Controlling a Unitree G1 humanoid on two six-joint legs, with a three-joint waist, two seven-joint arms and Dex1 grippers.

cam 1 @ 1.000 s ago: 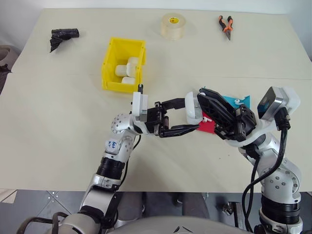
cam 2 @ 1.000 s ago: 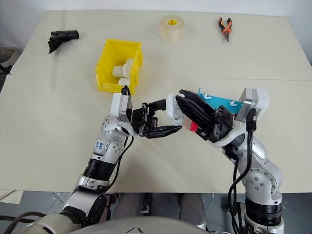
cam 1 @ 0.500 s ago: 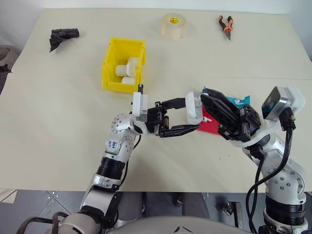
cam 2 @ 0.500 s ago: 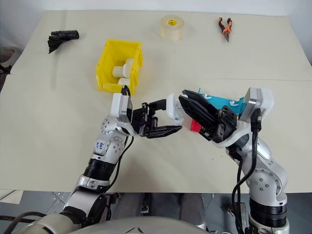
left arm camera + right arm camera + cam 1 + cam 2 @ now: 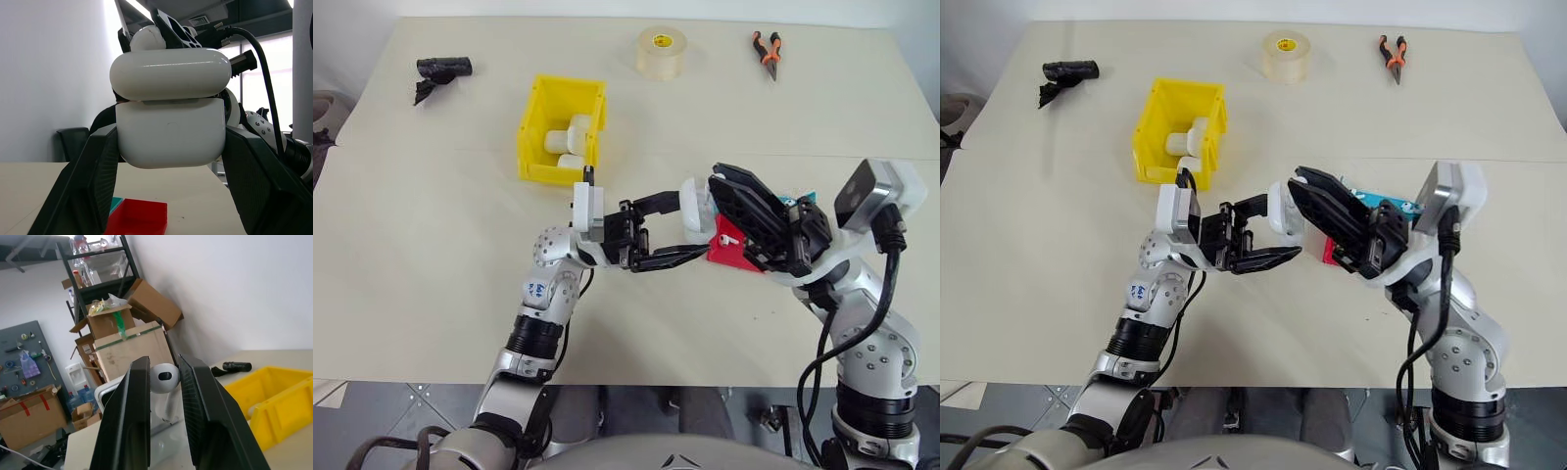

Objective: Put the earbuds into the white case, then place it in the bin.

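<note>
So far I am in the middle of the first part of the task. My left gripper [image 5: 674,231] is closed tight on the white case [image 5: 170,113], holding it by its two sides above the table [image 5: 431,264]. In the left wrist view the lid is tipped back on its hinge toward the camera, so it is open. My right gripper [image 5: 165,382] is pinching one earbud [image 5: 164,378] between its two fingers, with the round head of the bud showing at the tips. This gripper stands just beside the case, on the side away from my left wrist, with the bud close above the body.

Below and just behind the right gripper lie the red tray [image 5: 729,251] and the blue tray [image 5: 1379,203]; one small white piece [image 5: 728,238] sits on the red one, probably another earbud. The bin [image 5: 537,127] is well beyond the left gripper, and it already holds a few white cases [image 5: 566,140].

Still to do, in my judgement: seat this bud in the case, add the other one, shut the lid, and carry the case over to the bin.
</note>
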